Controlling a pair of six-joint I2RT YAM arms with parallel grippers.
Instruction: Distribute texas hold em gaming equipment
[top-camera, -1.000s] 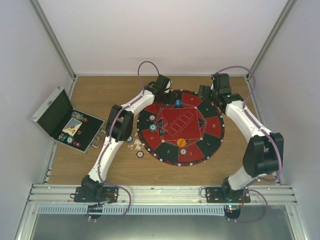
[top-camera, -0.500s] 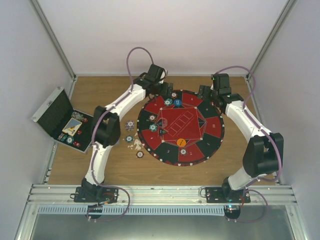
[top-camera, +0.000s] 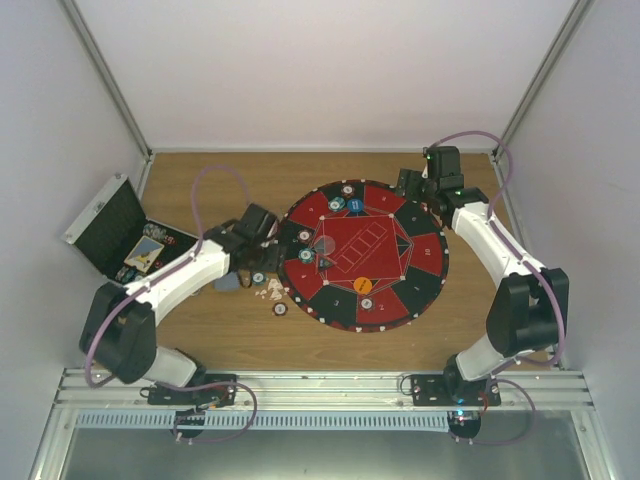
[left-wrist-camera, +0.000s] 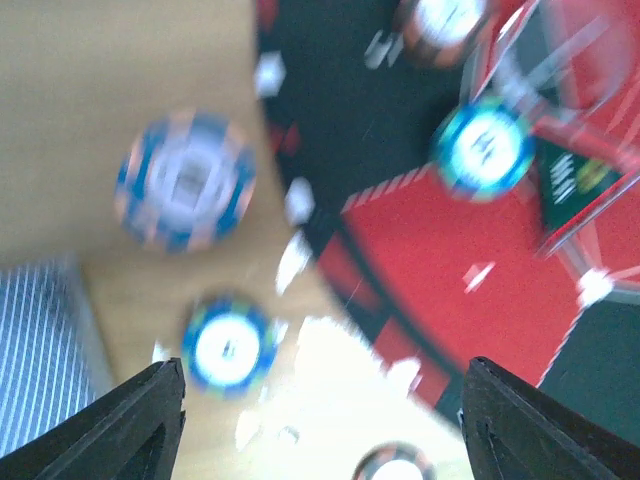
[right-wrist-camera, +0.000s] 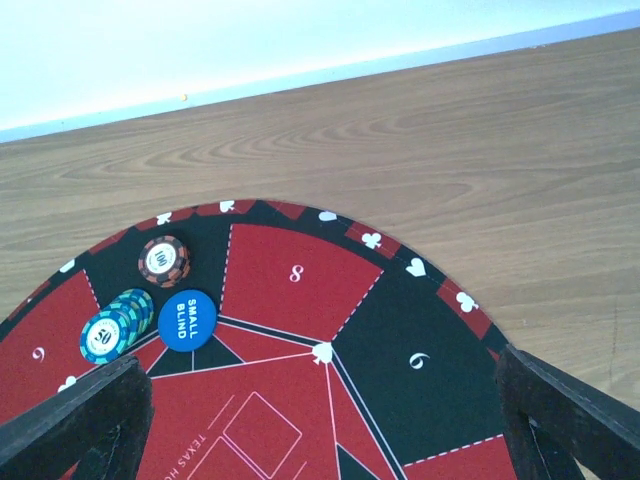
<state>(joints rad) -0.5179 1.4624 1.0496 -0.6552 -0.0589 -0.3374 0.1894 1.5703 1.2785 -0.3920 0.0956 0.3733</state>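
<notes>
- The left gripper (left-wrist-camera: 322, 385) is holding its fingers wide apart with nothing between them, hanging over the wooden table (left-wrist-camera: 90, 80) just off the round mat (left-wrist-camera: 430, 250).
- Below it, a teal chip (left-wrist-camera: 228, 345) and a blue-and-white chip (left-wrist-camera: 185, 180) are lying on the wood near a grey-blue card (left-wrist-camera: 40, 350). A second teal chip (left-wrist-camera: 483, 148) is sitting on the mat.
- The right gripper (right-wrist-camera: 318, 365) is likewise gaping wide and gripping nothing, hovering above the mat's far side.
- Ahead of it, a dark red chip (right-wrist-camera: 164, 260), a teal stack (right-wrist-camera: 112, 325) and a blue disc (right-wrist-camera: 187, 318) are resting close together on the mat.
- An orange disc (top-camera: 362, 285) is lying on the mat's near part.
- The open case (top-camera: 110, 228) is sitting at the table's left.
</notes>
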